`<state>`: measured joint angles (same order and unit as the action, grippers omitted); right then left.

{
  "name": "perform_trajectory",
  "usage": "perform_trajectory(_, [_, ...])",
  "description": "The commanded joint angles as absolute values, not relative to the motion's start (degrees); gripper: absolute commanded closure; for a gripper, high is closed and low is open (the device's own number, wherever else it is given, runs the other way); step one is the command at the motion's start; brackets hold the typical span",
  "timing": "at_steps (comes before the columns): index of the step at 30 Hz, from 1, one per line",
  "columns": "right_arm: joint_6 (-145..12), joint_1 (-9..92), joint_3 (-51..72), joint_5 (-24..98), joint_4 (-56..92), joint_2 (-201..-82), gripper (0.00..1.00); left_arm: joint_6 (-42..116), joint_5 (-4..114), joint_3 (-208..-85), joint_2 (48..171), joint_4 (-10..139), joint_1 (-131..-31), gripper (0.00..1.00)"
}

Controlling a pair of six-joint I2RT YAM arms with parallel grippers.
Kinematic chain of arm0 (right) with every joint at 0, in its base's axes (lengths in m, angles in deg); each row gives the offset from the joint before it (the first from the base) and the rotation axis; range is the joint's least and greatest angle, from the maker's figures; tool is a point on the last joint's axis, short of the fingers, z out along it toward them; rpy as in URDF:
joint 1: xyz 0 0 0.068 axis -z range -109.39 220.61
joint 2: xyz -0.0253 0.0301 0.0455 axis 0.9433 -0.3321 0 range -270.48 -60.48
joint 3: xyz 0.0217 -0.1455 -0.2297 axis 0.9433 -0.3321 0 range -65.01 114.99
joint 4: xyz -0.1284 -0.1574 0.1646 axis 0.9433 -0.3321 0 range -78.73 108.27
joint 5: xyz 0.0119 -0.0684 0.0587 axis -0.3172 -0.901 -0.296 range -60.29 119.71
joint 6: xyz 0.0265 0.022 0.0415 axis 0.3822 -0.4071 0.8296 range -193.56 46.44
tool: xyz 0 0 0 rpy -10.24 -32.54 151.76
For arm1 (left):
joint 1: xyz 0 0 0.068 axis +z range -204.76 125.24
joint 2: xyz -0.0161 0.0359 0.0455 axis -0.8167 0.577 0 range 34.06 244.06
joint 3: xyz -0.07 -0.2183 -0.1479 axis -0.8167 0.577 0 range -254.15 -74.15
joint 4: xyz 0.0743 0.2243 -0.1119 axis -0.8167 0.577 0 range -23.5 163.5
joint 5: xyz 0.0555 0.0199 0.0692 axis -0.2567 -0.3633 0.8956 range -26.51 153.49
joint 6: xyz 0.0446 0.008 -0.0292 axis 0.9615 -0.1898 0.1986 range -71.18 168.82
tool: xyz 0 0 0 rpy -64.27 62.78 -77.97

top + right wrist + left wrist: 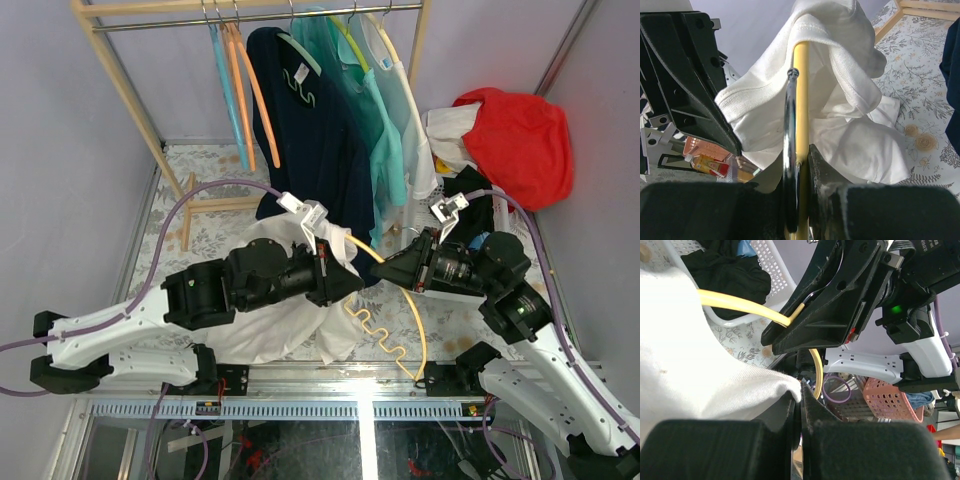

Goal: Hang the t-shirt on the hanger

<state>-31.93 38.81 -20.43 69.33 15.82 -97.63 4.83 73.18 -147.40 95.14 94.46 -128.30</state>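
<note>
Near the front edge of the tabletop (210, 170), one arm of the hanger (801, 90) curves out bare, with no cloth on it yet. Just beyond, your left gripper (345, 282) is clenched on a fold of the t-shirt (270, 325). Your right gripper (392, 270) is grasping the hanger at its neck, beside the metal hook (789, 125). The other arm of the hanger lies already under the white cloth. I judge the task about half done: the bare arm must go inside too. Behind, the rail (260, 18) carries other clothes.
</note>
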Motion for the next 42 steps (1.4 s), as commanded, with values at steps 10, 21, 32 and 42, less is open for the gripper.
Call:
perform_trajectory(10, [-30.2, 38.7, -21.6, 70.9, 25.1, -97.1, 1.0, 3.7, 75.2, -150.9, 97.0, 93.8, -129.1, 1.0])
perform_trajectory(21, [-28.3, 38.6, -24.8, 75.5, 24.6, -95.4, 1.0, 3.7, 75.9, -153.4, 100.5, 94.5, -129.7, 1.0])
perform_trajectory(32, [-25.9, 38.7, -27.5, 76.0, 30.1, -96.7, 1.0, 5.1, 73.5, -157.0, 106.4, 92.9, -132.0, 1.0])
perform_trajectory(42, [-25.4, 38.7, -26.7, 71.4, 35.5, -95.1, 1.0, 5.3, 71.0, -156.2, 104.6, 90.5, -136.4, 1.0])
